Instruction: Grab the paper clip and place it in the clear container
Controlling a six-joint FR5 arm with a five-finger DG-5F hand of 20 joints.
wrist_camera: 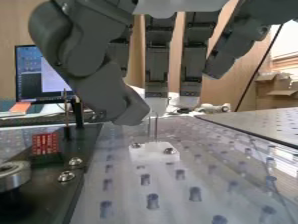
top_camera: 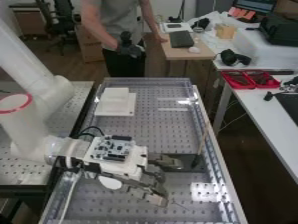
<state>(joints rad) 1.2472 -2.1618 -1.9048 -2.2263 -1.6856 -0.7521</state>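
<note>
The hand's (top_camera: 154, 195) bent thumb (wrist_camera: 100, 90) hung nearest the wrist camera, with the fingers (wrist_camera: 157, 60) behind it. The fingers hung nearly straight and the thumb leaned in towards their tips, so the hand was loosely spread rather than clenched. Just below the fingertips, two thin upright wires, probably the paper clip (wrist_camera: 156, 131), stood at a small pale block (wrist_camera: 154, 154) fixed by two screws. Whether the fingertips touched those wires could not be told.

In the high view, the white arm (top_camera: 32, 132) came in from the left, and the hand lay over the near part of the bench (top_camera: 143, 132), a board full of holes. A circuit board (top_camera: 112, 149) sat on top of the wrist. Beyond it, white plates (top_camera: 114, 104) rested on the bench. A thin stick (top_camera: 201, 142) stood near its right side.

In the wrist view, a dark plate (wrist_camera: 50, 200) bore a red block (wrist_camera: 45, 144) and a metal ring (wrist_camera: 13, 175). Behind them stood a screen (wrist_camera: 40, 72).
</note>
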